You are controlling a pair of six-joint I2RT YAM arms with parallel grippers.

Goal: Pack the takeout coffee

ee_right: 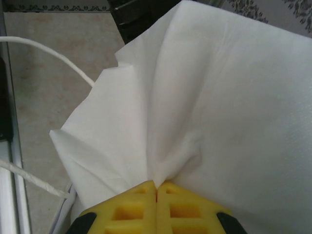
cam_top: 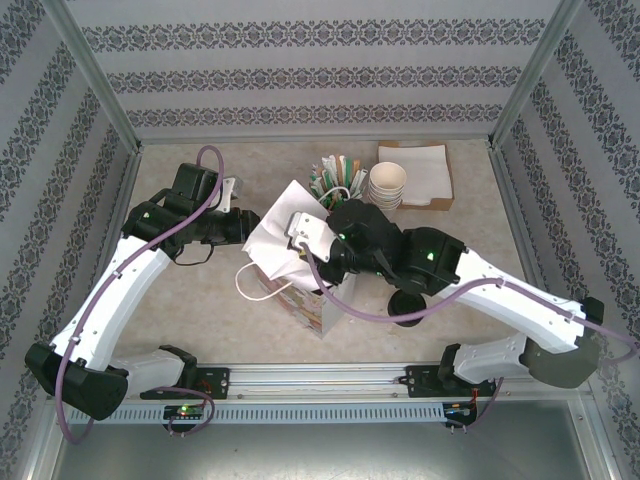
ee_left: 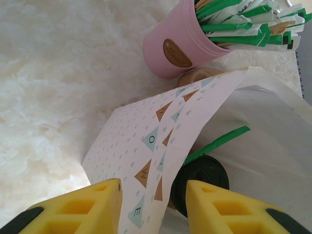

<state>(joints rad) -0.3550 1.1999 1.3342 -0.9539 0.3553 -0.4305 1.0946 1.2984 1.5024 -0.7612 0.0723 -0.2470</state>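
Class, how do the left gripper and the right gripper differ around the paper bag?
The left gripper has its fingers apart; the right gripper is shut. The left gripper straddles the patterned side of the paper bag; the right gripper pinches a white napkin. Both have yellow fingers.

takeout coffee | black round lid showing | inside patterned paper bag, partly hidden

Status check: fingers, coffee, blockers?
Right fingers shut on white napkin. Left fingers open, straddling paper bag wall. Takeout coffee looks inside, lid showing. Pink cup just beyond.
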